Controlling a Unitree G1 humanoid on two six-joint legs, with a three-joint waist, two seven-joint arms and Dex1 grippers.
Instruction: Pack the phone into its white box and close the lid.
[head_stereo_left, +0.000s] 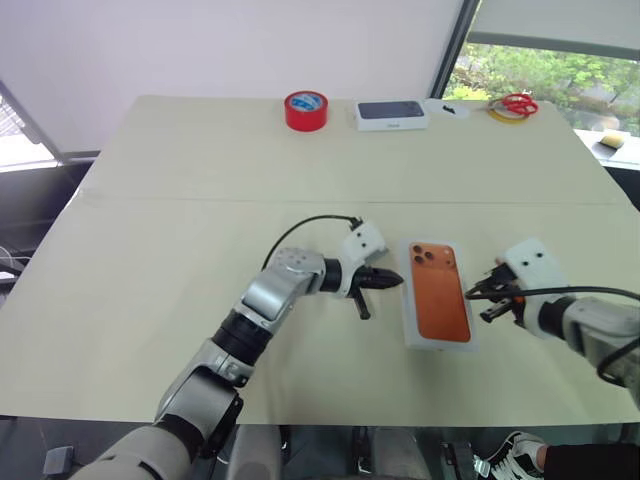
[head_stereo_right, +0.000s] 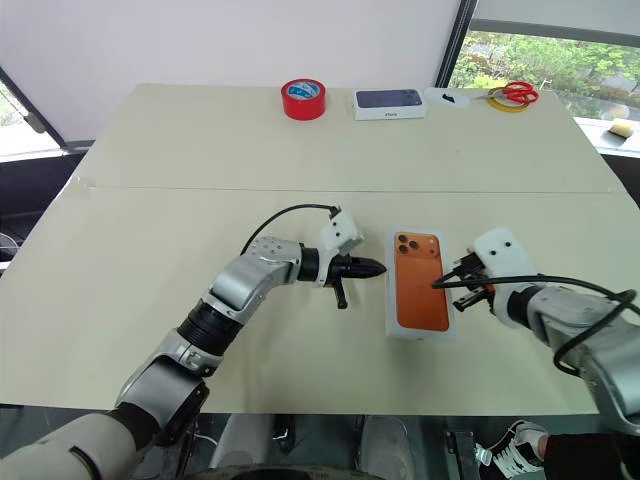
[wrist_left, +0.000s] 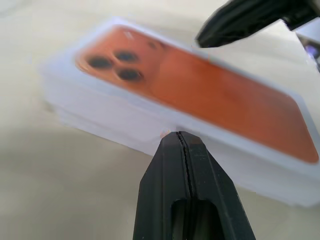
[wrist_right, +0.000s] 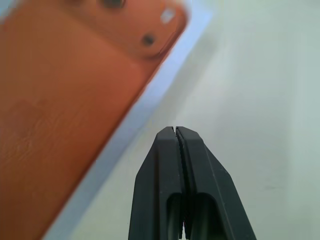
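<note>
The lid (head_stereo_left: 438, 292), white with an orange phone picture on top, lies on the table between my two grippers. In the left wrist view it sits on the white box (wrist_left: 95, 122), whose edge shows as a step beneath it. The phone is hidden. My left gripper (head_stereo_left: 395, 280) is shut and empty, its tip just left of the lid's long side and apart from it. My right gripper (head_stereo_left: 475, 292) is shut and empty too, close to the lid's right side. In the right wrist view its fingertips (wrist_right: 175, 131) hover beside the lid's long side.
At the table's far edge stand a red tape roll (head_stereo_left: 306, 110), a dark-blue-topped white box (head_stereo_left: 391, 115) and red scissors on a yellow ring (head_stereo_left: 515, 106). The table's front edge runs just below the lid.
</note>
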